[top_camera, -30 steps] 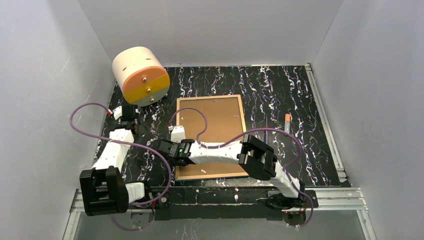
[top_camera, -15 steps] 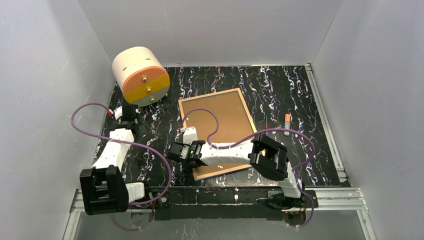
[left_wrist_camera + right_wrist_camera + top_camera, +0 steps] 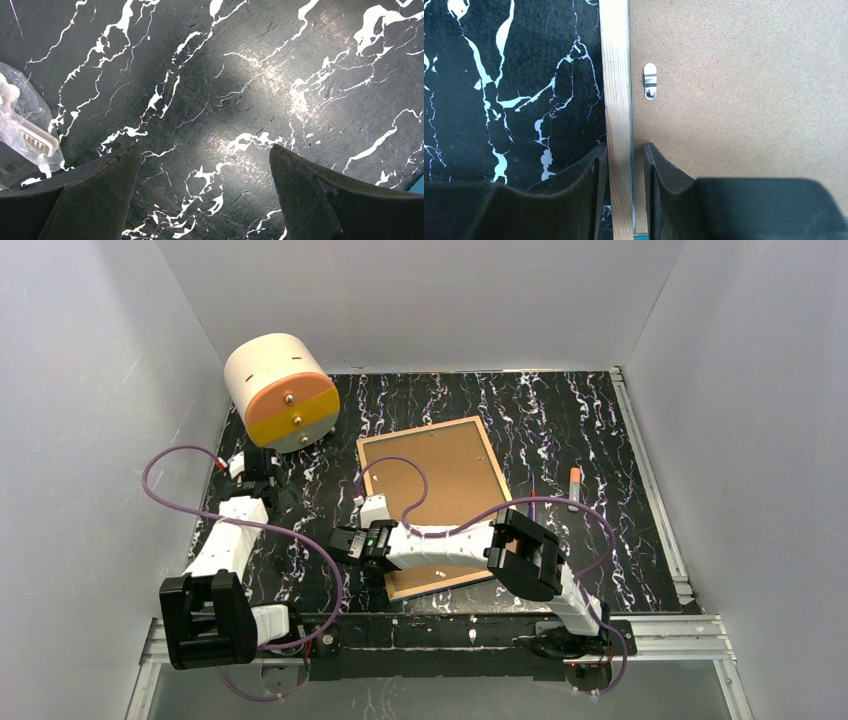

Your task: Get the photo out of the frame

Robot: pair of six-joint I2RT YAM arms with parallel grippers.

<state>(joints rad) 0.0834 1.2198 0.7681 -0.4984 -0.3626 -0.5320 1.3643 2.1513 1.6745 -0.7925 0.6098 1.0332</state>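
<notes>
We are seeing the frame (image 3: 415, 431) lying face down and skewed, mid-counter (image 3: 250, 60), with its brown backing board (image 3: 744, 90) up. The right pincer (image 3: 625, 147) is closing astride its left wooden edge, one finger outside and one over the board. The left pincer (image 3: 204, 148) is hanging wide open over the counter, well apart.

Hidden behind the backing board (image 3: 440, 468): the photo. Covered by the right arm (image 3: 440, 545) in the lower middle of the top view: a band across the lower part of the frame (image 3: 414, 430). Too small to name, right of centre there: a thin orange-and-white stick (image 3: 575, 488). Cut short at the left edge of the left wrist view: a clear bag (image 3: 25, 125) with a white piece, print unreadable. Clipped at its lower right corner: a blue sliver (image 3: 417, 187), unidentifiable.
</notes>
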